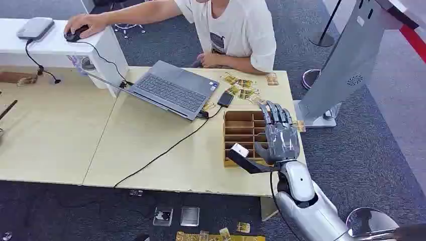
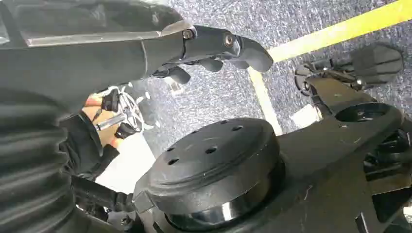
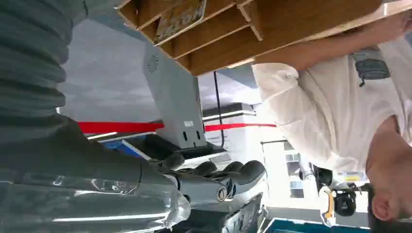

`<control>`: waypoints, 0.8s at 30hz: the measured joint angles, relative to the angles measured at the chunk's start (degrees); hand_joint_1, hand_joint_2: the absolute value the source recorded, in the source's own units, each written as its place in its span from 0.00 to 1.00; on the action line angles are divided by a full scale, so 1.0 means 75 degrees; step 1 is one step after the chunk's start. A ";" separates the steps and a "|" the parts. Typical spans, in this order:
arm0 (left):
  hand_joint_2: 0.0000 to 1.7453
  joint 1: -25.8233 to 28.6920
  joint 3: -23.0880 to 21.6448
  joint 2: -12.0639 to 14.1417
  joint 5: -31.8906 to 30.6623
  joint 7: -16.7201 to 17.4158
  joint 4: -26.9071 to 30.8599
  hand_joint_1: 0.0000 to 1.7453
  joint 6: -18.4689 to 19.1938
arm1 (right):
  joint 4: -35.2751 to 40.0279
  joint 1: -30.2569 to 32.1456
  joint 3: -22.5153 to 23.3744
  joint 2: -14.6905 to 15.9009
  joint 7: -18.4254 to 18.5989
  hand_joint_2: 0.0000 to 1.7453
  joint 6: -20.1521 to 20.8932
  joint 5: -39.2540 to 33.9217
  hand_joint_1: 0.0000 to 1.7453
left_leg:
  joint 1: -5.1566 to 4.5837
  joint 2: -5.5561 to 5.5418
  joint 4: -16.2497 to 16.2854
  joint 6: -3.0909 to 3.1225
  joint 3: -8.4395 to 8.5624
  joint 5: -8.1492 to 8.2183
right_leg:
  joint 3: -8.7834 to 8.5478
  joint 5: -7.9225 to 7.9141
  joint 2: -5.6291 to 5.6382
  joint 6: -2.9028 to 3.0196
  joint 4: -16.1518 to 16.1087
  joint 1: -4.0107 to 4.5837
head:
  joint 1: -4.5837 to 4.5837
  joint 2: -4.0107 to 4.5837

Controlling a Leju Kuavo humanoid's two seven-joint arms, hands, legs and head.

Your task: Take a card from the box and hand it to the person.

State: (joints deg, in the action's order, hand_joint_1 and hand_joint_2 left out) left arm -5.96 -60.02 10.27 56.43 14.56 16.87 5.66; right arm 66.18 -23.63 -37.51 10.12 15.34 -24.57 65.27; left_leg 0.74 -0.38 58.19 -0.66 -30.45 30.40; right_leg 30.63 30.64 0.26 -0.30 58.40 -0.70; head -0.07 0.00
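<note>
Box (image 1: 240, 131), long axis running away from robot, under spread, empty right hand (image 1: 279, 134).

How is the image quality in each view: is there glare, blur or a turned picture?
Head view: even lighting, sharp; the right robot hand over the wooden box is clear. Left wrist view: dark, with the left robot hand partly soft and near the lens. Right wrist view: turned upside down, bright background behind the right robot hand, and the box is close and slightly blurred.
</note>
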 joint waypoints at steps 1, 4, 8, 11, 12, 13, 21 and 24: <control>1.00 0.0000 0.0000 0.0000 -0.0006 0.0000 0.0000 0.00 0.0000 | 0.0003 0.0011 0.0000 0.0009 0.0055 1.00 0.0017 0.0090 0.00 | 0.0000 0.0000 0.0000 0.0000 0.0000 0.0000 | 0.0000 0.0000 0.0000 0.0000 0.0000 0.0000 | 0.0000 0.0000; 1.00 0.0000 0.0000 0.0000 -0.0046 0.0000 0.0000 0.00 0.0000 | -0.0003 0.0029 -0.0006 0.0064 0.0151 1.00 0.0046 0.0259 0.00 | 0.0000 0.0000 0.0000 0.0000 0.0000 0.0000 | 0.0000 0.0000 0.0000 0.0000 0.0000 0.0000 | -0.0003 0.0000; 1.00 0.0001 0.0000 0.0000 -0.0079 -0.0003 0.0000 0.00 0.0009 | -0.0041 0.0030 -0.0009 0.0111 0.0166 1.00 0.0014 0.0288 0.00 | 0.0000 0.0000 0.0000 0.0000 -0.0001 0.0000 | 0.0000 0.0000 0.0000 0.0000 0.0000 0.0000 | 0.0000 0.0000; 1.00 0.0000 0.0000 0.0000 -0.0082 -0.0003 0.0000 0.00 0.0023 | -0.0096 0.0027 -0.0012 0.0134 0.0146 1.00 0.0009 0.0361 0.00 | 0.0000 -0.0001 0.0000 0.0000 -0.0001 0.0000 | 0.0000 0.0000 0.0000 0.0000 0.0000 0.0000 | 0.0000 0.0000; 1.00 0.0000 0.0000 0.0000 -0.0087 -0.0012 0.0000 0.00 0.0023 | -0.0116 0.0023 -0.0012 0.0137 0.0148 1.00 0.0011 0.0393 0.00 | 0.0000 0.0000 0.0000 0.0000 -0.0002 0.0000 | 0.0000 0.0000 0.0000 0.0000 0.0000 0.0000 | 0.0000 0.0000; 1.00 0.0000 0.0000 0.0000 -0.0093 -0.0017 0.0000 0.00 0.0023 | -0.0140 0.0013 -0.0012 0.0143 0.0166 1.00 0.0014 0.0422 0.00 | 0.0000 0.0000 0.0000 0.0000 -0.0001 0.0000 | 0.0000 0.0000 0.0000 0.0000 0.0000 0.0000 | 0.0000 0.0000; 1.00 -0.0001 0.0000 0.0000 -0.0076 -0.0020 0.0000 0.00 0.0023 | -0.0347 -0.0107 -0.0064 0.0169 0.0043 1.00 0.0026 0.0460 0.00 | 0.0000 -0.0001 0.0000 0.0000 -0.0002 0.0000 | -0.0001 0.0000 -0.0001 0.0000 0.0000 0.0000 | 0.0000 0.0000; 1.00 0.0000 0.0000 0.0000 -0.0041 -0.0017 0.0000 0.00 0.0023 | -0.0437 -0.0181 -0.0117 0.0140 0.0000 1.00 0.0032 0.0492 0.00 | 0.0000 -0.0001 0.0000 0.0000 -0.0002 0.0000 | -0.0001 0.0000 -0.0001 0.0000 0.0001 0.0000 | -0.0003 0.0000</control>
State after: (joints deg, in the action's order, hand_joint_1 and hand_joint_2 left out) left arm -5.96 -60.02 10.27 56.13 14.43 16.87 5.84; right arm 62.90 -24.98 -38.38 11.17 15.34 -24.33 68.96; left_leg 0.74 -0.38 58.19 -0.66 -30.46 30.40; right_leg 30.63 30.64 0.25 -0.30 58.41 -0.70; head -0.09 0.00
